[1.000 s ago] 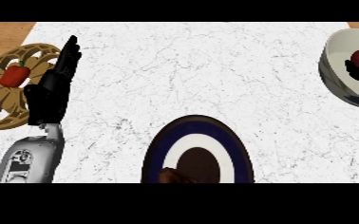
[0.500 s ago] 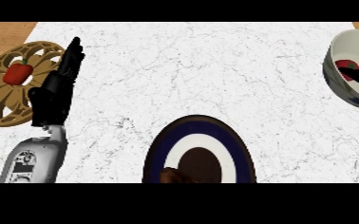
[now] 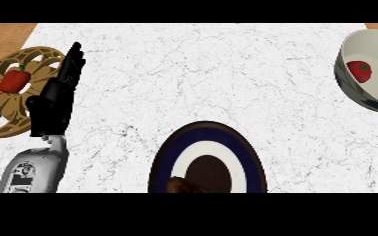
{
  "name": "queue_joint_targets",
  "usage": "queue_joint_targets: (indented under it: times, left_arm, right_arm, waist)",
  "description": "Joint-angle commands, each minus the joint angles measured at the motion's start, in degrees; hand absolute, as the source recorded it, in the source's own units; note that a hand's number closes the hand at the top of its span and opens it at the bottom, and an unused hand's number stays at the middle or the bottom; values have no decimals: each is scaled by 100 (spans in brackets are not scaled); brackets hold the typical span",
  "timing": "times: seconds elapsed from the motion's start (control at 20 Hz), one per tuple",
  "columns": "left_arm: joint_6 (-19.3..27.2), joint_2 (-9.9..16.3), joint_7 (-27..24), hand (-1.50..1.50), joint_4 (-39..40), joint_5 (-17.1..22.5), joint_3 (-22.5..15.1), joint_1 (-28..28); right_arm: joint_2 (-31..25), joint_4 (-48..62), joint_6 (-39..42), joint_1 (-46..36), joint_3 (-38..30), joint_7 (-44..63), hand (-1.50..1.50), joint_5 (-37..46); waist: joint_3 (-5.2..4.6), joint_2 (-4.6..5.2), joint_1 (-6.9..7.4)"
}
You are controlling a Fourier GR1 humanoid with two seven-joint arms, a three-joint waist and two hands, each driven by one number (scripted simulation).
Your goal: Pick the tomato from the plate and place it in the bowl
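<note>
A red tomato [image 3: 359,71] lies inside the white bowl [image 3: 347,82], which is cut off by the right edge of the head view. The plate [image 3: 166,160], dark blue with a white ring and a brown centre, sits at the bottom middle. A small brown lump [image 3: 181,185] shows just left of its centre, at the bottom edge of the view. My left hand [image 3: 53,105] stays open at the left with its fingers pointing up, holding nothing and far from both plate and bowl. My right hand does not show.
A golden openwork trivet [image 3: 22,122] lies at the left edge behind my left hand, with a red pepper [image 3: 15,80] on it. White marble counter [image 3: 214,70] stretches between the trivet, plate and bowl. A wooden strip shows at the top left corner.
A dark shape over the tomato in the bowl a second ago has gone from the right edge, and the tomato now shows plainly. My left hand has barely moved.
</note>
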Motion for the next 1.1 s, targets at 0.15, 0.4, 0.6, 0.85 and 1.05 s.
queue_joint_targets:
  times: [0.15, 0.4, 0.6, 0.85, 1.05]
  left_arm:
    - [-28, 94, 146, 0, 295, 34, 188, -347]
    - [-38, 73, 14, 0, 174, -39, 119, -21]
    - [114, -124, 56, 0, 58, -129, 4, 3]
    - [-8, -10, -117, 0, -50, 18, 174, 283]
    - [-22, 31, -247, 0, 137, 24, 277, 224]
  right_arm:
    - [-599, 275, 1242, 558, -364, -526, -150, -487]
    - [-767, 356, 2100, 1064, -463, -1033, -150, -694]
    - [-1056, 279, 2850, 1347, -412, -1209, -150, -783]
    - [-754, 168, 2716, 1989, -344, -1857, -150, -844]
    - [-784, 85, 2873, 1965, -312, -1700, -150, -1017]
  waist:
    - [-9, -40, -184]
    - [-4, -44, -143]
    - [-9, -73, -182]
    - [-6, -82, -178]
    - [-14, -88, -204]
